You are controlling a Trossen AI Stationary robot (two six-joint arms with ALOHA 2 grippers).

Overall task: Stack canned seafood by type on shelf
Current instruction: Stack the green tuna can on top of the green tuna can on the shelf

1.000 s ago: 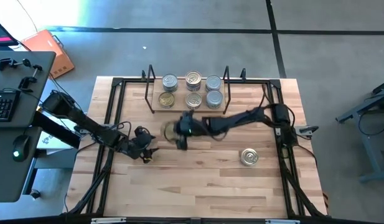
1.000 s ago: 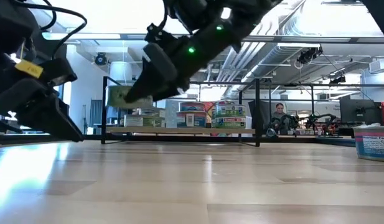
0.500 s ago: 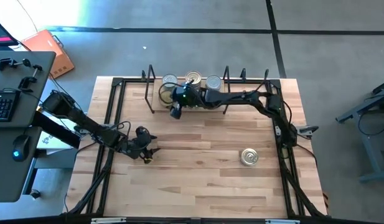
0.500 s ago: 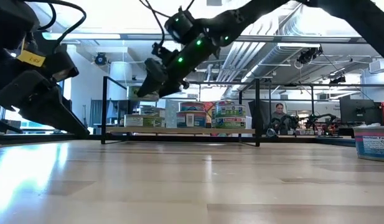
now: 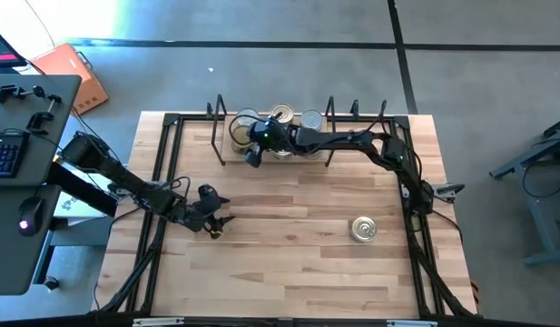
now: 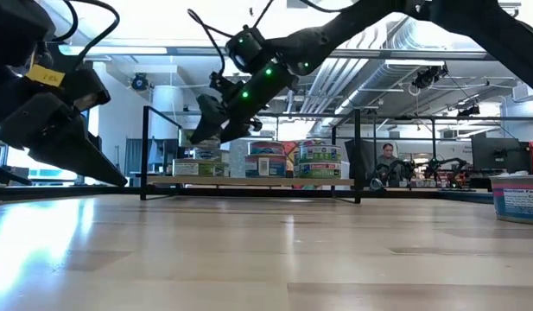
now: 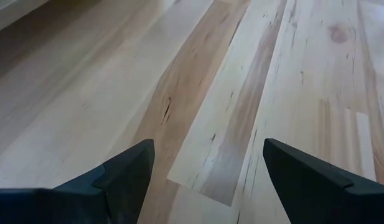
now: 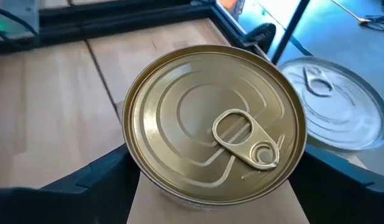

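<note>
My right gripper (image 5: 242,135) is shut on a gold-topped can (image 8: 213,124) over the left end of the shelf (image 5: 229,151). The can's pull-tab lid faces up. More canned seafood stands on the shelf board: silver tops (image 5: 311,119) and a gold top (image 5: 281,114) in the high view, and a silver can (image 8: 341,106) just beside the held one. The arm hides the front row. A further can (image 5: 363,229) stands on the table at the right. My left gripper (image 5: 213,223) hovers open over the table's left part, nothing between its fingers (image 7: 126,171). My right gripper pinches the gold-topped can by opposite sides of its round wall (image 8: 128,155) between its two fingers. The fingers come from the table's right, slanting down. The can sits level, lid up. Whether its base rests on anything is hidden by the can itself.
Thin black wire uprights (image 5: 220,136) stand at the shelf's ends, close to my right gripper. A black frame (image 5: 162,182) runs along the table's edges. Bare wooden tabletop (image 5: 289,245) lies between the shelf and the near edge.
My right gripper has carried the gold-topped can from the table's middle toward the far edge and a little left, up to the shelf's left end. Most of that move came early. The can stayed level in the hold.
</note>
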